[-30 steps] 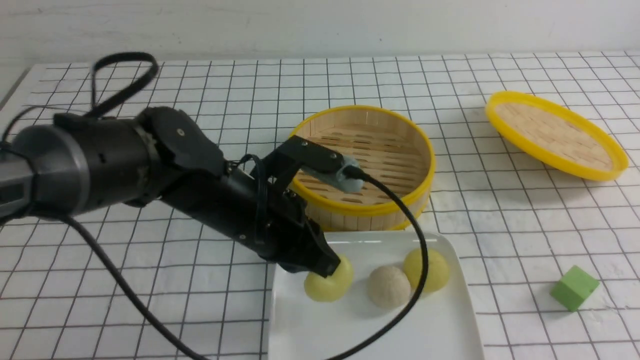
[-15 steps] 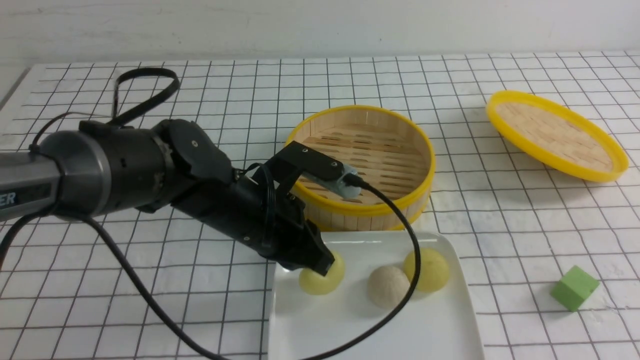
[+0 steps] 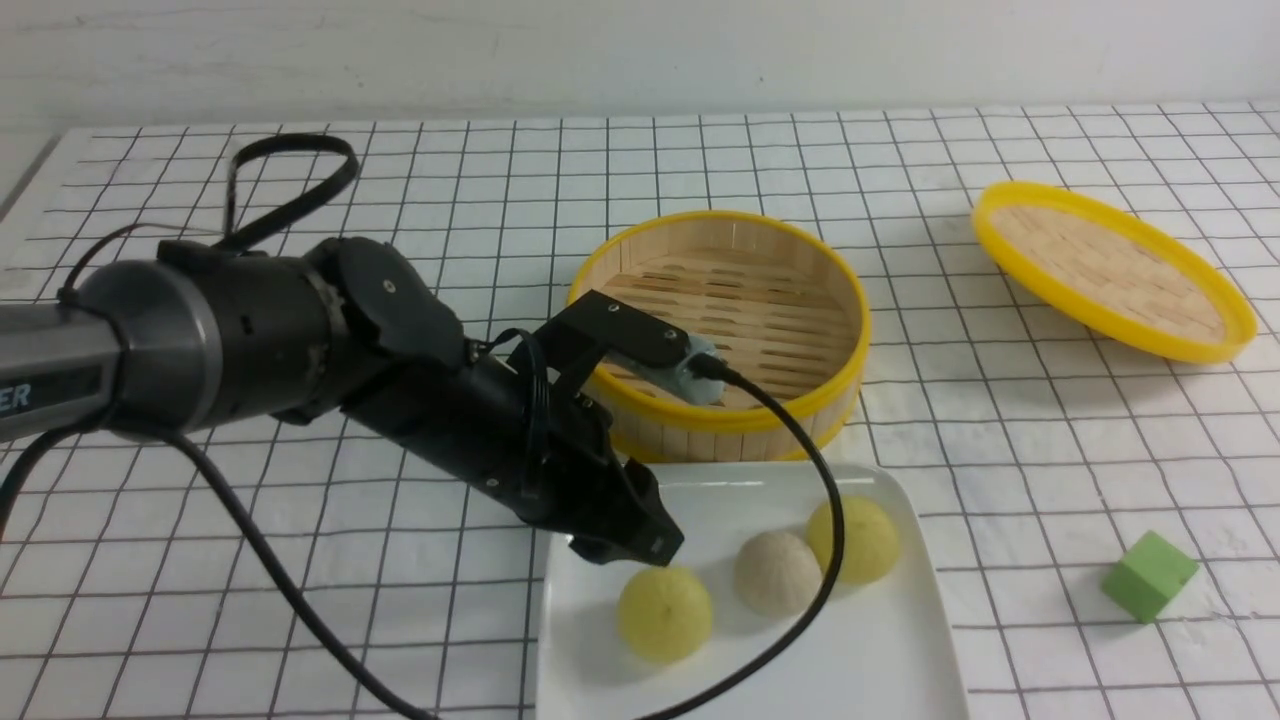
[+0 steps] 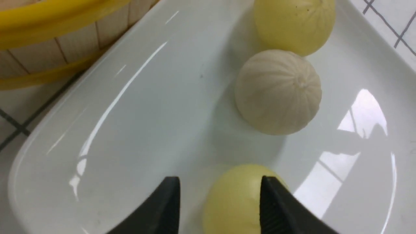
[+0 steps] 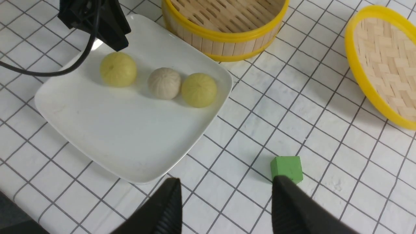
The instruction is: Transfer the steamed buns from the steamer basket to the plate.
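Three steamed buns lie on the white plate (image 3: 750,670): a pale yellow bun (image 3: 665,612) nearest my left gripper, a beige bun (image 3: 778,572) and a second yellow bun (image 3: 855,540). My left gripper (image 3: 625,540) hangs open just above the plate's left part. In the left wrist view the near yellow bun (image 4: 234,198) rests on the plate between the spread fingers of that gripper (image 4: 219,178). The steamer basket (image 3: 730,320) behind the plate holds nothing. My right gripper (image 5: 226,182) is open and empty above the table, out of the front view.
A shallow yellow-rimmed woven lid (image 3: 1110,268) lies tilted at the back right. A green cube (image 3: 1148,575) sits on the checked cloth right of the plate, far below the right fingertips (image 5: 282,191). The left arm's black cable crosses over the plate.
My left gripper has opened and let go of the pale yellow bun, which now rests on the plate a little nearer the front. The right gripper has not changed.
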